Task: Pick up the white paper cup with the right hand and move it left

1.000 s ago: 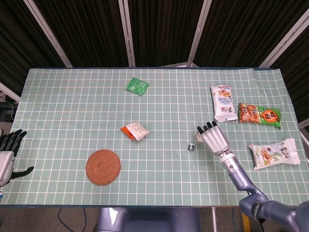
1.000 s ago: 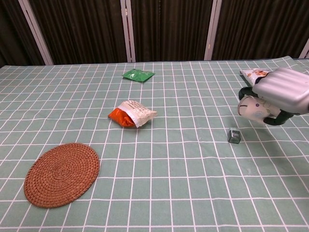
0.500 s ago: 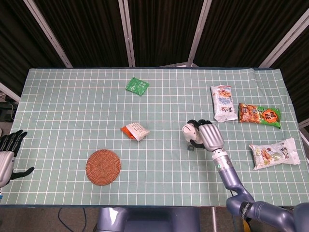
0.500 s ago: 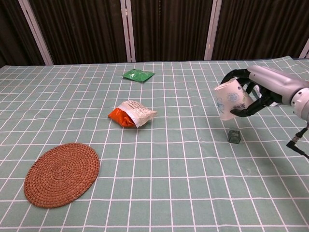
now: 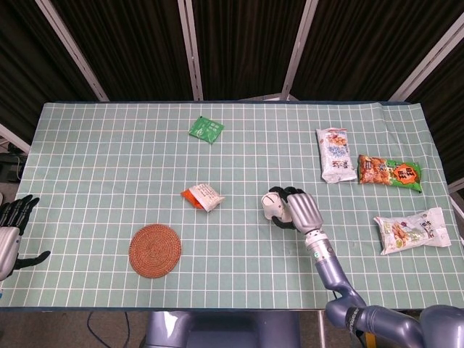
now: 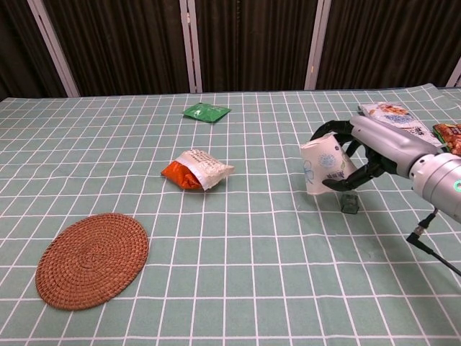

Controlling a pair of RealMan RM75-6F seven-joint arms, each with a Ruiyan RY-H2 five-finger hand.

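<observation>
My right hand (image 6: 360,148) grips the white paper cup (image 6: 320,167), which has a faint blue print and hangs nearly upside down just above the table. In the head view the cup (image 5: 272,206) shows at the hand's (image 5: 299,209) left side, right of the table's middle. A small dark green object (image 6: 349,202) lies on the cloth just right of the cup, under the hand. My left hand (image 5: 10,229) rests off the table's left edge, fingers apart, holding nothing.
An orange-and-white snack packet (image 6: 196,170) lies left of the cup. A woven round coaster (image 6: 92,259) sits at the front left. A green sachet (image 6: 206,112) lies at the back. Three snack bags (image 5: 336,154) (image 5: 389,172) (image 5: 412,230) lie at the right.
My right hand has carried the cup leftward across the table and turned it from tilted to nearly upside down. The left hand has not moved.
</observation>
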